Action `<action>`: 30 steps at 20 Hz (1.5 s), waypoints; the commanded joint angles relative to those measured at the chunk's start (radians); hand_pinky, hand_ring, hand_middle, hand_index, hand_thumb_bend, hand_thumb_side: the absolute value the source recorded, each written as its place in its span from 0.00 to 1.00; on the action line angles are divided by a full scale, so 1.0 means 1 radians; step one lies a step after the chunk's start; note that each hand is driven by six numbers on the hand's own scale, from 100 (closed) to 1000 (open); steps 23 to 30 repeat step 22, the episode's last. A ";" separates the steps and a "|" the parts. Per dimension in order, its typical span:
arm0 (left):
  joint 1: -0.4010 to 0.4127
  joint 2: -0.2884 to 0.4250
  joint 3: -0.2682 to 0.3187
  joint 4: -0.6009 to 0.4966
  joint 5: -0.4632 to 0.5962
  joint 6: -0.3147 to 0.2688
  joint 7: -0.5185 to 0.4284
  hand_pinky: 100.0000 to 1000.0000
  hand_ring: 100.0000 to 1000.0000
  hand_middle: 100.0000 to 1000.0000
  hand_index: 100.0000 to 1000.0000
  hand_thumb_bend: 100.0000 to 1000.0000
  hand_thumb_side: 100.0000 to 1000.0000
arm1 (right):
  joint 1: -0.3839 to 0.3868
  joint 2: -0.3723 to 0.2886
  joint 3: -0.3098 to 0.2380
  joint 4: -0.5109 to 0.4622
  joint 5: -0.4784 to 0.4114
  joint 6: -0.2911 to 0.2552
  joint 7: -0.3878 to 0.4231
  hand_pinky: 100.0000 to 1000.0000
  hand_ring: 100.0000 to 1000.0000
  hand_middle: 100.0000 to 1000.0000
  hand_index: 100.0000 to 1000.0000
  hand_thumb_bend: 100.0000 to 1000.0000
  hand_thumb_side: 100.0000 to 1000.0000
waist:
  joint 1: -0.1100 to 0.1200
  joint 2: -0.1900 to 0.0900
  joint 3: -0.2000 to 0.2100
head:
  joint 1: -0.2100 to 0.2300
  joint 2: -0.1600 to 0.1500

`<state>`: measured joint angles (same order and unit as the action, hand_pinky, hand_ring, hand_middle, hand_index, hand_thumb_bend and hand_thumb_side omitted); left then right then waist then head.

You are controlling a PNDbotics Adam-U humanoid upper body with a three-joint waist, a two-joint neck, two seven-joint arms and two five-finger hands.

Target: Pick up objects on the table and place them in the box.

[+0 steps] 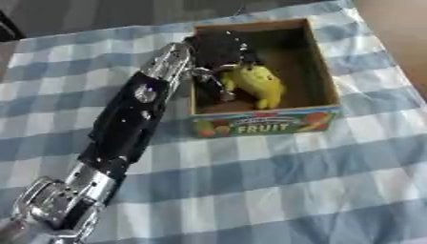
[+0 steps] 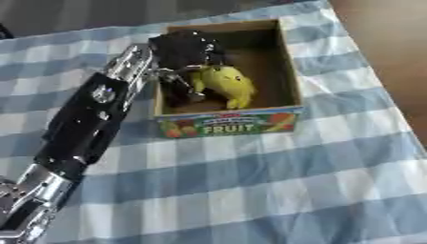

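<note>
The brown cardboard box (image 1: 321,62) stands on the blue and white checked tablecloth (image 1: 275,181), and its front label shows the word "FRUIT" among small pictures of fruit. The robot's left hand (image 1: 218,50) reaches into the box from the left side. Its fingers (image 1: 208,78) are open beside the yellow stuffed animal toy (image 1: 260,85), which is inside the box.

I have the left arm (image 1: 125,128) stretched up from the near left corner toward the box (image 1: 325,102), silver at the elbow and wrist, black along the forearm. The left robot hand (image 1: 218,50) sits over the box's left wall, fingers (image 1: 223,81) open inside it next to a yellow stuffed toy. I see no right arm.
</note>
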<state>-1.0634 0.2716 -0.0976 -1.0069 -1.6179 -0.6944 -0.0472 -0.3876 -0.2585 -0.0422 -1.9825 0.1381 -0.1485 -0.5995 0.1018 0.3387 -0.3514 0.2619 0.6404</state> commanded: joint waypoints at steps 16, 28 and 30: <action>0.028 0.032 0.099 -0.216 0.306 0.144 0.104 0.67 0.79 0.71 0.88 0.00 0.75 | 0.004 -0.014 -0.016 -0.018 0.001 0.006 -0.018 0.92 0.85 0.61 0.80 0.00 0.67 | -0.026 -0.045 0.050 | -0.050 0.031; 0.130 0.068 0.174 -0.360 0.396 0.192 0.192 0.59 0.77 0.73 0.85 0.00 0.67 | 0.011 -0.023 -0.025 -0.018 0.011 0.005 -0.030 0.92 0.85 0.61 0.80 0.00 0.67 | -0.041 -0.055 0.097 | -0.114 0.038; 0.130 0.068 0.174 -0.360 0.396 0.192 0.192 0.59 0.77 0.73 0.85 0.00 0.67 | 0.011 -0.023 -0.025 -0.018 0.011 0.005 -0.030 0.92 0.85 0.61 0.80 0.00 0.67 | -0.041 -0.055 0.097 | -0.114 0.038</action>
